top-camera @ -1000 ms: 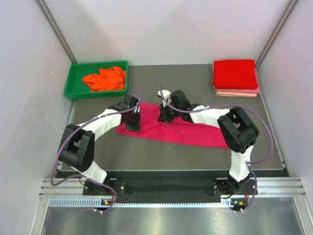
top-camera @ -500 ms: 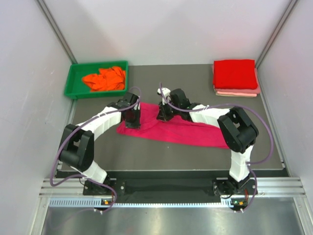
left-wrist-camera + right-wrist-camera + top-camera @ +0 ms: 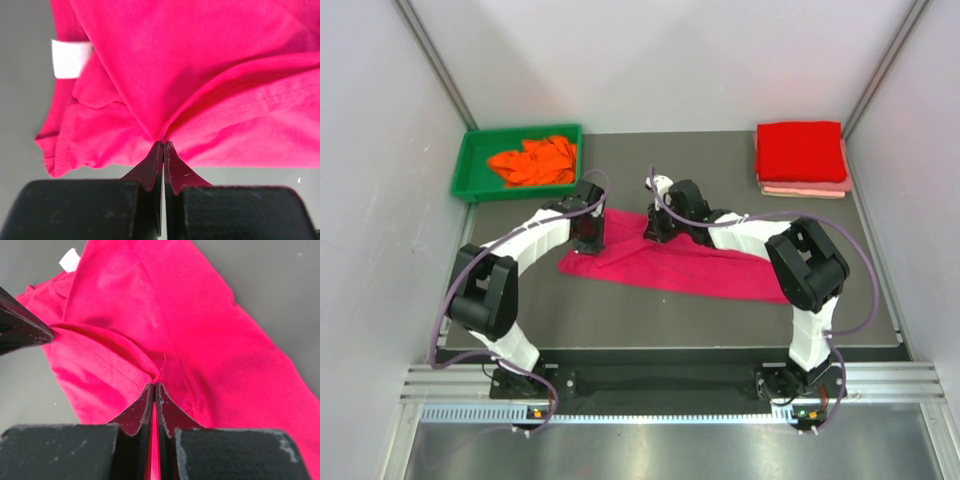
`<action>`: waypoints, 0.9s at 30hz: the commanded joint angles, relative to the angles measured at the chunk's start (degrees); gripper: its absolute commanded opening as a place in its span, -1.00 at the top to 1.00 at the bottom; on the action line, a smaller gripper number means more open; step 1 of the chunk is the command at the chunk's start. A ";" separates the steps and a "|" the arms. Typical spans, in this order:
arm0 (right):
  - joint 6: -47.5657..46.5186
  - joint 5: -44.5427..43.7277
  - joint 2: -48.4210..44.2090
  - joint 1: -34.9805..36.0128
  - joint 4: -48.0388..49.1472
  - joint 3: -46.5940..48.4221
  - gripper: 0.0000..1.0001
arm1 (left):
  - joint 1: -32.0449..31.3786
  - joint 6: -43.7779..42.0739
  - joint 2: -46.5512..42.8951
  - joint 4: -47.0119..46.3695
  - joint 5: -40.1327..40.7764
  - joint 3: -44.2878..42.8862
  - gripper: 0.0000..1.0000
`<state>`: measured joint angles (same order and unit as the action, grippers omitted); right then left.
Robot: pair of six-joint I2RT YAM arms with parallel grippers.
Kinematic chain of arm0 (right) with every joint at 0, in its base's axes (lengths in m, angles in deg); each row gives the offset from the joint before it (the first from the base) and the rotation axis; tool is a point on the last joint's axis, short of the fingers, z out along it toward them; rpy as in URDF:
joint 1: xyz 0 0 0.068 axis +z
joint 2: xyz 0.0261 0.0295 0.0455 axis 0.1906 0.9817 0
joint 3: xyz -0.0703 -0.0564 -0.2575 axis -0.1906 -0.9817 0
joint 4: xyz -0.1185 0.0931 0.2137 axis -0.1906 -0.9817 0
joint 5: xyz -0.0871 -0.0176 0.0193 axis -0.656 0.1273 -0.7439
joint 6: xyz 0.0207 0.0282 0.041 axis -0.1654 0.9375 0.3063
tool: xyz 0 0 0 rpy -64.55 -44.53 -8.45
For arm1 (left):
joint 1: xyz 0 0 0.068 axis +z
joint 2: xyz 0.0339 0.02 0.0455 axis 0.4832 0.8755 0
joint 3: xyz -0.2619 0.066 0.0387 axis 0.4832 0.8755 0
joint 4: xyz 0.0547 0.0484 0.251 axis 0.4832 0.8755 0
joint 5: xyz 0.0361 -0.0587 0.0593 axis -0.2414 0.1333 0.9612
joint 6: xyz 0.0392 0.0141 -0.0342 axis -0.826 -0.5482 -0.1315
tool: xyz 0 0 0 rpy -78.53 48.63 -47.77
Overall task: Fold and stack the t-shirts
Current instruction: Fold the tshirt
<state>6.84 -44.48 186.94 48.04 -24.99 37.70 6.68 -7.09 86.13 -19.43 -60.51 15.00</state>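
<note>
A magenta-pink t-shirt (image 3: 690,268) lies folded into a long strip across the middle of the dark mat. My left gripper (image 3: 590,232) is shut on a pinch of its hem at the left end; the cloth (image 3: 200,75) bunches at the fingertips. My right gripper (image 3: 657,228) is shut on the same hem further right, pinching a fold of cloth (image 3: 165,330). The left fingertip (image 3: 25,325) shows in the right wrist view. A bright red shirt (image 3: 801,150) lies folded on a pale pink one (image 3: 804,188) at the back right. An orange shirt (image 3: 535,160) lies crumpled in the tray.
A green plastic tray (image 3: 470,170) stands at the back left. A white label (image 3: 70,57) shows at the shirt's collar. Grey walls close in the mat on the left, right and back.
Both grippers, holding the hem, have moved a little toward the back of the mat. The left end of the magenta-pink shirt has stayed nearly where it was.
</note>
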 commanded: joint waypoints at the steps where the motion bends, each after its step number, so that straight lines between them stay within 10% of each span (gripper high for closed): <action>1: 0.55 -1.36 0.17 -0.85 3.09 1.25 1.00 | 0.33 -0.48 0.79 1.08 2.41 -3.05 1.00; 17: 1.17 -5.49 3.16 -1.11 3.44 3.71 0.99 | 1.65 -0.83 8.88 1.34 6.80 -9.73 1.00; 27: 6.70 -7.69 -2.46 -1.29 -0.69 3.81 0.46 | 1.65 0.13 8.80 5.64 8.92 -16.94 0.53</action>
<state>10.84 -51.21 189.91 47.45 -26.39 40.61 8.03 -7.27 96.86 -16.00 -53.15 1.14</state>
